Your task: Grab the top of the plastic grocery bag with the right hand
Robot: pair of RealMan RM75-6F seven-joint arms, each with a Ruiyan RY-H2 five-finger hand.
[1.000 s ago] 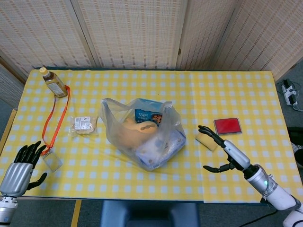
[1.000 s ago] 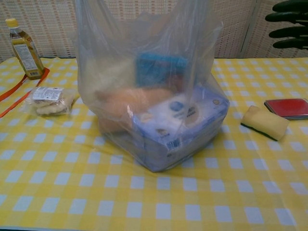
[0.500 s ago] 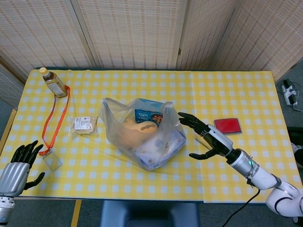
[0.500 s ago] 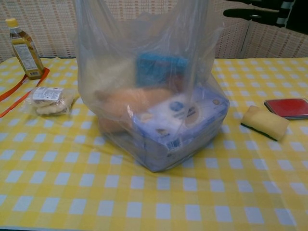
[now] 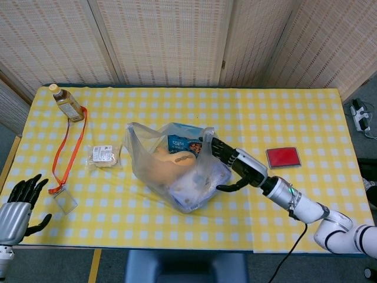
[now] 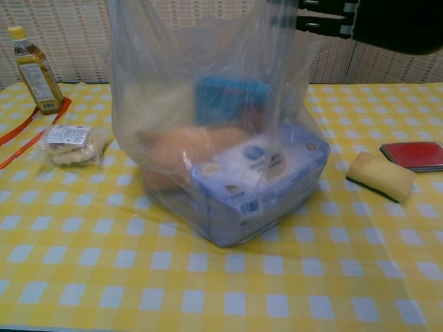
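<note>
A clear plastic grocery bag (image 5: 177, 168) (image 6: 214, 131) stands in the middle of the table, its top open, with a blue packet, a tan loaf and a white box inside. My right hand (image 5: 235, 167) (image 6: 346, 17) hovers at the bag's right upper edge, fingers spread and reaching toward the rim, holding nothing. Whether its fingertips touch the plastic I cannot tell. My left hand (image 5: 20, 203) hangs open at the table's near left corner, far from the bag.
A tea bottle (image 5: 66, 102) (image 6: 34, 69) with an orange lanyard (image 5: 69, 147) lies far left. A wrapped snack (image 5: 103, 155) (image 6: 69, 144) sits left of the bag. A yellow sponge (image 6: 382, 176) and a red case (image 5: 283, 157) (image 6: 414, 155) lie to the right.
My right hand has swept leftward from beside the sponge to the bag's right upper edge. My left hand has barely moved.
</note>
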